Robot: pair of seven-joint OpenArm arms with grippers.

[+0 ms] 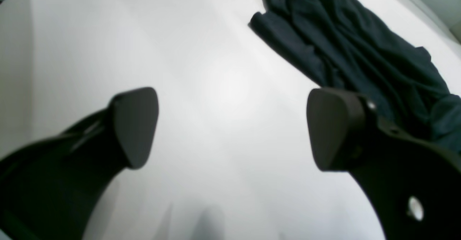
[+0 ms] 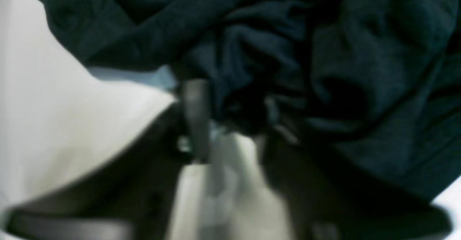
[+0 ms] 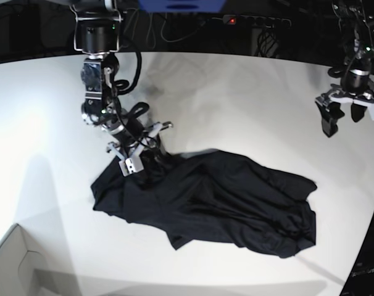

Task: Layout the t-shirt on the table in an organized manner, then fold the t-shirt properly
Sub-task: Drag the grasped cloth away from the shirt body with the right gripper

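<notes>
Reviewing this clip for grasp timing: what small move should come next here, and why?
Probably finish closing the right gripper, then lift it slightly and draw the t-shirt outward. Its jaws are still closing on bunched fabric at the shirt's edge, and the shirt lies crumpled on the table. The left gripper hangs open, away from the cloth.

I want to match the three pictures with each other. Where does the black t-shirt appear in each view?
Left wrist view: the plain black soft-fabric t-shirt lies upper right, beyond the open left hand.
Right wrist view: it fills the top and right, bunched at the right hand.
Base view: it lies crumpled at lower centre.
Shared landmark: the smooth white table.
</notes>
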